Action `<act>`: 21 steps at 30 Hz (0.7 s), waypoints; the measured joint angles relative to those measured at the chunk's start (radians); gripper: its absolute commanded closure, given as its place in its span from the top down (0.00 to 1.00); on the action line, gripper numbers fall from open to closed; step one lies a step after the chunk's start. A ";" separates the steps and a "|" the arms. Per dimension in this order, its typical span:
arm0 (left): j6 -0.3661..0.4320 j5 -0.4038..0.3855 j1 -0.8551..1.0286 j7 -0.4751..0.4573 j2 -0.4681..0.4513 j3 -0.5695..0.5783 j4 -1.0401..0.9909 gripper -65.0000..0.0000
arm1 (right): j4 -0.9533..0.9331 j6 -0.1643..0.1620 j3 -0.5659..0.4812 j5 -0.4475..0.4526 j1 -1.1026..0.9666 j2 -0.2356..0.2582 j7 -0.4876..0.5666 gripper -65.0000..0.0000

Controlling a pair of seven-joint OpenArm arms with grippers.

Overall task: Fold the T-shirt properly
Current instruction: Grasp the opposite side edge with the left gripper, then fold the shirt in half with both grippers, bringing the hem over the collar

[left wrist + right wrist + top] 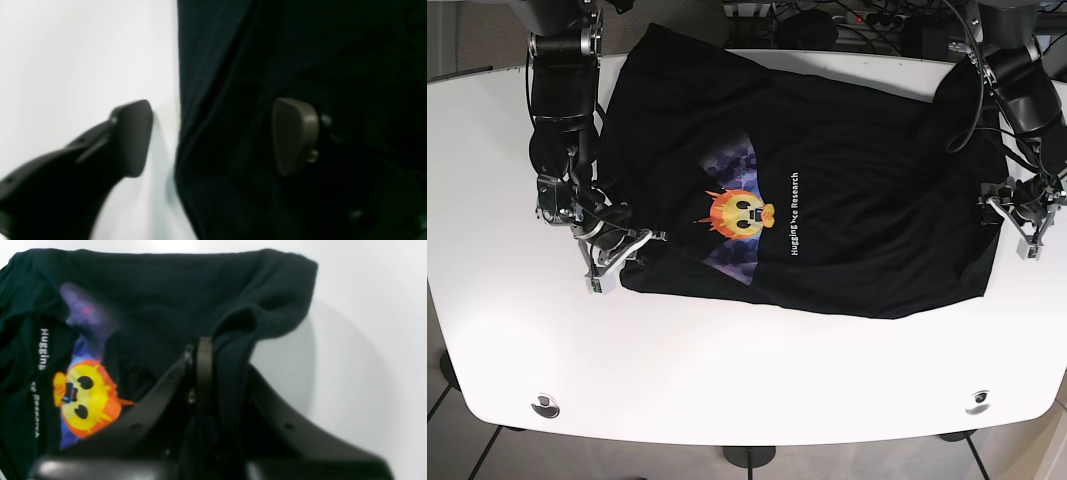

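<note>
White desk (727, 380) under a spread black T-shirt (847, 170). Right fingers (204, 366) clamped on a shirt fold near the shirt's edge. Left fingers (133, 136) spread wide, straddling the shirt's edge.

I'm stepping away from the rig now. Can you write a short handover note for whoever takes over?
Right tool: shut on an edge fold of the black cotton T-shirt with the orange print.
Left tool: open, straddling the shirt's opposite edge, one finger on the white table, one over fabric; nothing gripped.
Shirt: spread on the table, print up, wrinkled, part hanging off the far edge.
Done: no fold visible.
Left: close the left tool on its edge, then make all folds.
</note>
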 measured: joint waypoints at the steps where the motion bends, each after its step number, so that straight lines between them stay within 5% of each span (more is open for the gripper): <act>1: 0.001 0.000 -0.002 -0.003 -0.003 -0.003 -0.008 0.48 | 0.000 0.000 0.000 0.000 0.000 0.000 0.000 0.03; 4: 0.003 -0.005 -0.006 -0.048 -0.013 -0.004 -0.050 0.05 | 0.002 0.000 0.000 0.000 -0.012 0.000 0.010 0.03; 5: 0.003 -0.007 -0.008 -0.085 -0.013 -0.004 -0.067 0.00 | 0.003 0.000 0.000 0.000 -0.020 -0.001 0.010 0.03; 9: 0.000 -0.025 -0.007 -0.159 -0.009 -0.015 -0.095 0.01 | 0.004 0.000 0.000 0.000 -0.037 0.000 0.005 0.03; 14: -0.001 -0.017 0.021 0.047 0.016 -0.149 0.063 0.01 | 0.196 0.000 0.076 0.000 -0.121 -0.002 -0.015 0.03; 21: -0.004 -0.026 -0.003 0.187 0.030 -0.202 0.352 0.01 | 0.332 0.000 0.134 0.000 -0.098 0.006 -0.142 0.03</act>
